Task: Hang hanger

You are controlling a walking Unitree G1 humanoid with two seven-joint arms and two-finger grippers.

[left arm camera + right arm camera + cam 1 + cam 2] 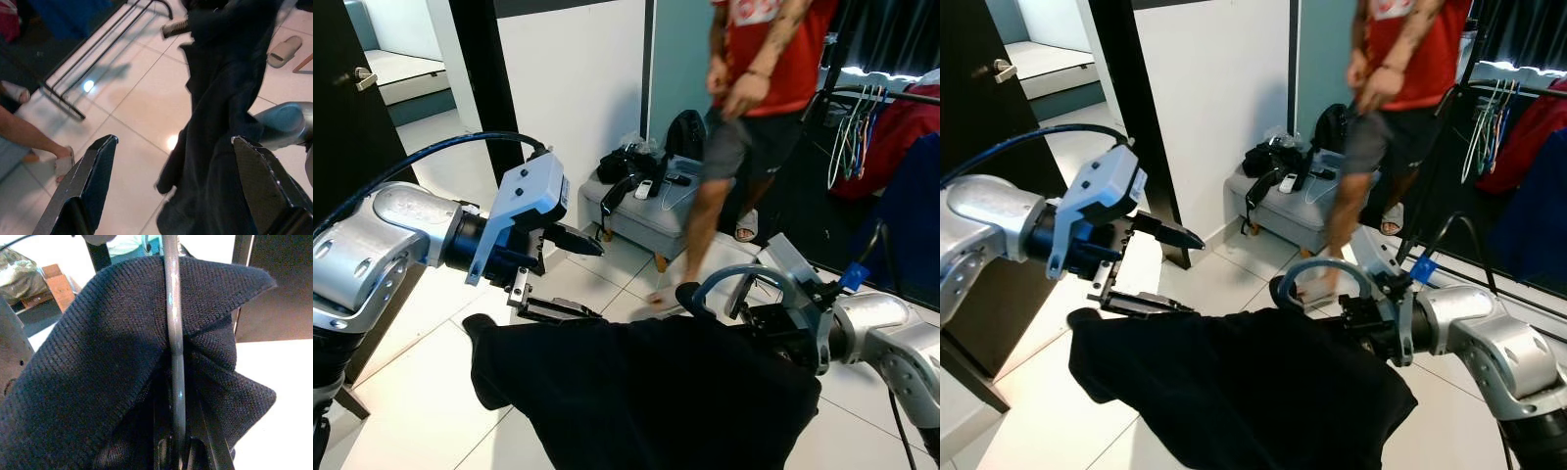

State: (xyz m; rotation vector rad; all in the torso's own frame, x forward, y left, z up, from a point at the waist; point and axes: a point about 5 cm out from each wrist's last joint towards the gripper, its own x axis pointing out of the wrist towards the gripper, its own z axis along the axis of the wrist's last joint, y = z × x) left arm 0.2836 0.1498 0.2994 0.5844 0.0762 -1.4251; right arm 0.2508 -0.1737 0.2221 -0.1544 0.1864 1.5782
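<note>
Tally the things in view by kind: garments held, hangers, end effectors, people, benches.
Dark garment on the held hanger: 1
Held hanger (grey hook): 1
End effectors: 2, the left and the right
Person: 1
Grey bench: 1
Hangers on the rail: several, too blurred to count
Total countable: 6

One black garment [646, 392], one hanger [1317, 274], two tools, one person [754, 88], one bench [641, 220]

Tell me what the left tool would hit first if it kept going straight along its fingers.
The left tool is open, and the black garment hangs below its fingers. It would probably meet the tiled floor first; depth is hard to judge.
</note>
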